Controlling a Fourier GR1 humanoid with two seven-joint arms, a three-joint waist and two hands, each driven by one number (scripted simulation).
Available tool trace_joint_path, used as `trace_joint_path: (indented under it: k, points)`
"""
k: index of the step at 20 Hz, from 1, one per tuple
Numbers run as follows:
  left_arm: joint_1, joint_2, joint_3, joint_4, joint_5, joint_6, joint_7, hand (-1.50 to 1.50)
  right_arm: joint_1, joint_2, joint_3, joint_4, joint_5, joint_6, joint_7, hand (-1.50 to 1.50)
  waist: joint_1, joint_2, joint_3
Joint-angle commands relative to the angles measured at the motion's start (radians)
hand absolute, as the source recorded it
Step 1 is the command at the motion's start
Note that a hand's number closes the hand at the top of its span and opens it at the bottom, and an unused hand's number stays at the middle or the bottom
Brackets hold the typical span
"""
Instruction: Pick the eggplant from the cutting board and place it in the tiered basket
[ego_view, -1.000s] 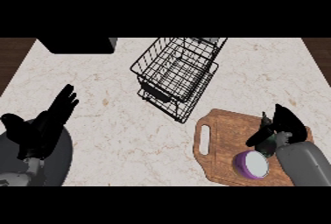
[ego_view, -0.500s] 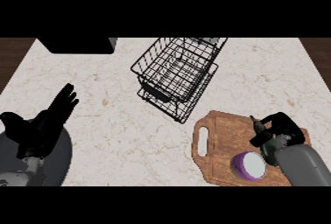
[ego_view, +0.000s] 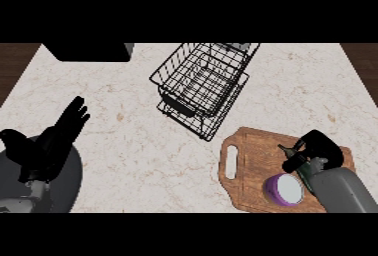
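r hand (ego_view: 316, 149) curled round eggplant (ego_view: 286, 189) (on cutting board (ego_view: 255, 146)).

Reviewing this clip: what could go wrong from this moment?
1. The right hand sits beyond the eggplant, which the forearm partly hides: a grasp may miss or push it off the cutting board.
2. The tiered basket has wire rims near the board; the carried eggplant could catch them.

The dark green eggplant (ego_view: 285, 190) lies on the brown wooden cutting board (ego_view: 255, 152) at my right. The black wire tiered basket (ego_view: 203, 85) stands behind it.
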Motion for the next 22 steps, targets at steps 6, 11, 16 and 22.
trace_joint_path:
  k: [6,11,16,22]
  points:
    - [0.027,0.006,0.027,-0.002,0.006,-0.008,0.0,0.0,0.211,-0.237,0.15,-0.294,0.214,-0.156,-0.381,1.5,-0.031,0.0,0.014]
    - [0.037,-0.006,0.02,-0.003,-0.019,0.013,-0.004,0.0,0.279,-0.286,0.038,-0.482,0.244,-0.39,-0.458,1.5,-0.044,-0.004,0.014]
    - [0.073,-0.01,0.039,0.032,0.0,-0.027,-0.077,0.0,0.315,-0.233,-0.055,-0.687,0.115,-0.519,-0.553,1.5,-0.042,-0.001,0.013]
    - [0.026,-0.028,0.009,-0.032,-0.018,0.0,0.021,0.0,0.338,-0.23,-0.042,-1.027,0.061,-0.365,-0.416,1.5,-0.016,0.004,0.013]
